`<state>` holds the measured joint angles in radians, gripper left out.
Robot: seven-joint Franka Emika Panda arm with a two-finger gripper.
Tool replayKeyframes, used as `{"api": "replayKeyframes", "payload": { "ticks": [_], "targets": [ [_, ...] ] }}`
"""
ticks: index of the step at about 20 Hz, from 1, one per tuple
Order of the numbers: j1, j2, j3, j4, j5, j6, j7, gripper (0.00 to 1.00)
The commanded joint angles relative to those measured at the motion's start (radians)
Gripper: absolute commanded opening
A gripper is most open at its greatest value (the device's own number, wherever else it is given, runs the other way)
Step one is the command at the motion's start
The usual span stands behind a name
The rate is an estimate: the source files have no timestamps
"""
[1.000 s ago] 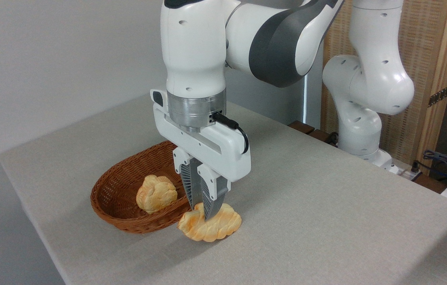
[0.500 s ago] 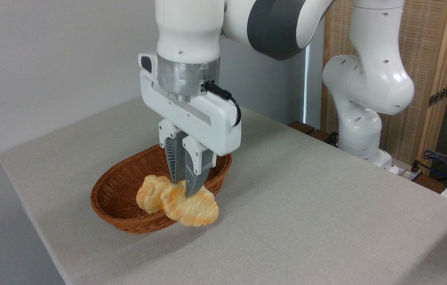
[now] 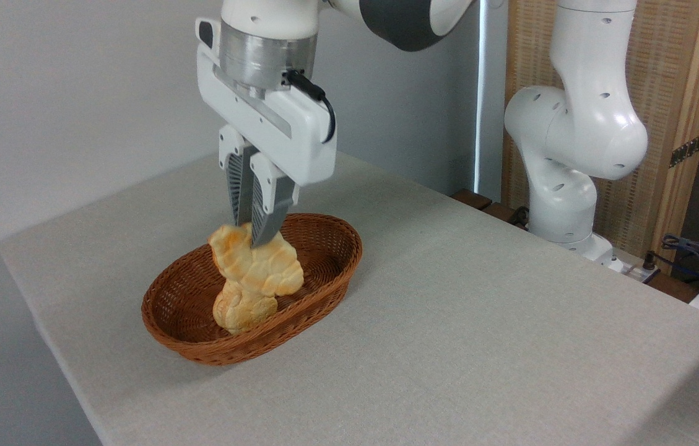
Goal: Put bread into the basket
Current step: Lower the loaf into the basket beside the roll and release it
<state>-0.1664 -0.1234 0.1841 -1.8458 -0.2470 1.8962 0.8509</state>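
Observation:
The golden-orange braided bread hangs in the air above the middle of the oval wicker basket. My gripper is opening at the bread's top edge, fingers pointing straight down. A second, paler piece of bread lies inside the basket, just below the hanging loaf and partly hidden by it.
The basket stands on a grey cloth-covered table, near its left edge. The arm's white base rises at the far right of the table, with cables beside it and a wooden screen behind.
The gripper has risen and moved left and back, carrying the bread from the table beside the basket's near rim to a spot above the basket's middle.

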Motion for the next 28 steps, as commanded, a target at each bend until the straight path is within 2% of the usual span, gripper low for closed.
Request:
{"api": "replayKeyframes", "payload": {
  "ticks": [1, 4, 8, 9, 10, 12, 13, 14, 15, 16, 24, 28],
  "targets": [
    [-0.001, -0.016, -0.05, 0.003, -0.025, -0.04, -0.042, 0.28],
    [-0.001, -0.004, -0.13, 0.002, -0.021, -0.046, -0.102, 0.28],
    [-0.001, 0.016, -0.173, 0.0, -0.015, -0.072, -0.13, 0.32],
    [-0.001, 0.022, -0.181, 0.0, -0.015, -0.087, -0.13, 0.47],
    [-0.001, 0.025, -0.181, -0.003, -0.011, -0.095, -0.128, 0.66],
    [-0.001, 0.031, -0.181, -0.007, -0.006, -0.095, -0.124, 0.77],
    [-0.001, 0.042, -0.181, -0.007, -0.006, -0.095, -0.124, 0.89],
    [-0.001, 0.045, -0.181, -0.007, -0.005, -0.095, -0.122, 0.9],
    [-0.001, 0.048, -0.183, -0.009, -0.006, -0.095, -0.124, 0.97],
    [-0.001, 0.051, -0.183, -0.01, -0.005, -0.095, -0.122, 1.0],
    [0.01, 0.068, -0.16, -0.009, 0.035, -0.075, -0.105, 1.0],
    [0.01, 0.061, -0.108, -0.001, 0.054, -0.072, -0.104, 1.0]
  ]
}}
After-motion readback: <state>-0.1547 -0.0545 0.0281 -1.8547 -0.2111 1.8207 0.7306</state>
